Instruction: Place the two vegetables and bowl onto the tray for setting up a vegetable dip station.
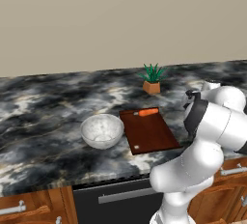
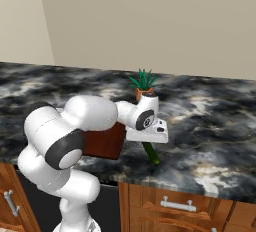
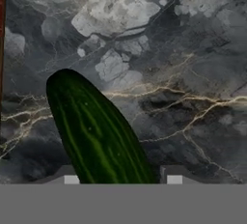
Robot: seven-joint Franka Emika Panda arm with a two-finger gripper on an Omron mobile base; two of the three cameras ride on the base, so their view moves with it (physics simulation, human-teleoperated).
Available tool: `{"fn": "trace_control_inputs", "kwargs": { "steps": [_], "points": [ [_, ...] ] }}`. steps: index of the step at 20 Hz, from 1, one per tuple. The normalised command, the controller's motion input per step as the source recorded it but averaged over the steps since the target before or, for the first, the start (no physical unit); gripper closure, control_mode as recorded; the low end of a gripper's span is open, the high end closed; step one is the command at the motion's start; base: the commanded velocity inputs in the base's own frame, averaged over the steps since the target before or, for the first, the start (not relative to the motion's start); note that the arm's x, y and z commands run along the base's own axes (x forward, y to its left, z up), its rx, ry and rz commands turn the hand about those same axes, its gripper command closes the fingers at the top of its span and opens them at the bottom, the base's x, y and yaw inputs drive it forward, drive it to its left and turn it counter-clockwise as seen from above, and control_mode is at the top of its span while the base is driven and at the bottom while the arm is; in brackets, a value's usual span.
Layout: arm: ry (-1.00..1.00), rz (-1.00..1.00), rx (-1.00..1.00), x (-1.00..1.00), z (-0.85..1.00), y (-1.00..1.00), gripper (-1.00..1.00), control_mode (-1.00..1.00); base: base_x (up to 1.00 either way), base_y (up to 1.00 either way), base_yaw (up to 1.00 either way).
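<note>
The dark green cucumber (image 3: 96, 131) lies on the marble counter right of the tray (image 1: 149, 133), near the counter's front edge. My gripper (image 3: 123, 179) reaches down over its farther part, with a fingertip (image 3: 71, 179) close against each side, shut on it. From the right base view the cucumber (image 2: 151, 154) sticks out below the gripper (image 2: 149, 145) and rests on the counter. The orange carrot (image 1: 147, 112) lies on the far end of the reddish-brown tray. The translucent bowl (image 1: 102, 130) stands on the counter just left of the tray.
A spiky green potted plant (image 1: 152, 79) stands behind the tray toward the wall. The counter's front edge runs just before the cucumber, with wooden drawers below. My own arm hides much of the tray (image 2: 105, 143) in the right base view.
</note>
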Motion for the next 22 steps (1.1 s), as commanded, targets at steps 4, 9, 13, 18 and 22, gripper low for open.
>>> {"fn": "trace_control_inputs", "kwargs": {
  "steps": [4,9,13,18,22],
  "points": [
    [-0.01,0.14,0.0,-0.02,0.43,0.44,1.0,-1.0,0.0,0.0,0.0],
    [0.0,0.22,0.0,0.0,0.45,0.6,1.0,-1.0,0.0,0.0,0.0],
    [0.0,0.29,0.0,0.0,0.37,0.61,1.0,-1.0,0.0,0.0,0.0],
    [0.0,0.38,0.0,0.32,0.05,0.56,1.0,-1.0,0.0,0.0,0.0],
    [0.0,0.41,0.0,0.58,0.0,0.35,1.0,-1.0,0.0,0.0,0.0]
  ]
}}
